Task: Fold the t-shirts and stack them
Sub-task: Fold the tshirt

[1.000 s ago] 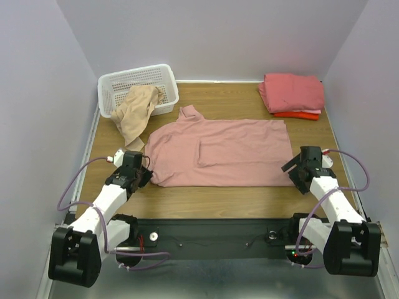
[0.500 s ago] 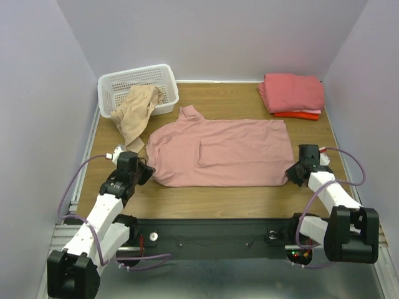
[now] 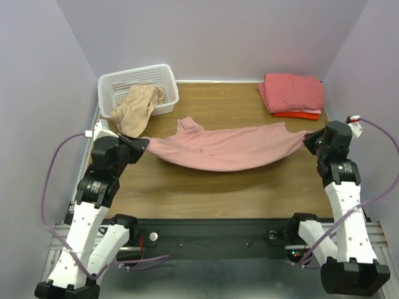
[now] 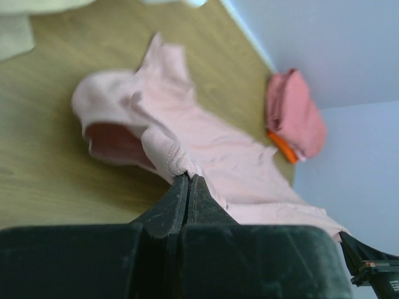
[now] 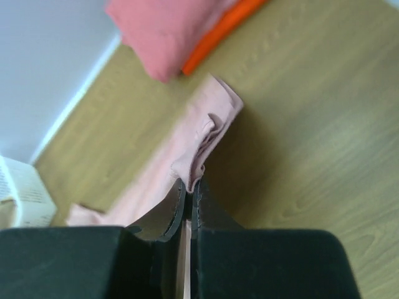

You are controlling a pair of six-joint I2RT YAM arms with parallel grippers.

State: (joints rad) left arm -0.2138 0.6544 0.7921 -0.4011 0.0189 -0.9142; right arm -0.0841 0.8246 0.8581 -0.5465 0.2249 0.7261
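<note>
Item 1: dusty-pink t-shirt (image 3: 224,149), strung across the middle of the desk (image 3: 218,196) from 9 to 3 o'clock. It sags lowest at its centre, with one sleeve sticking up toward 11 o'clock. I cannot tell whether the sag touches the wood. Item 2: left gripper (image 3: 142,144), at 9 o'clock, pinched tight on the shirt's left edge. Item 3: right gripper (image 3: 307,142), at 3 o'clock, pinched tight on the shirt's right edge. Item 4: beige t-shirt (image 3: 134,112), crumpled, draped over the front rim of the white basket (image 3: 118,84) at 10 o'clock. Item 5: folded salmon-pink t-shirts (image 3: 293,91) at 1 o'clock, stacked on an orange-red t-shirt (image 3: 296,115).
</note>
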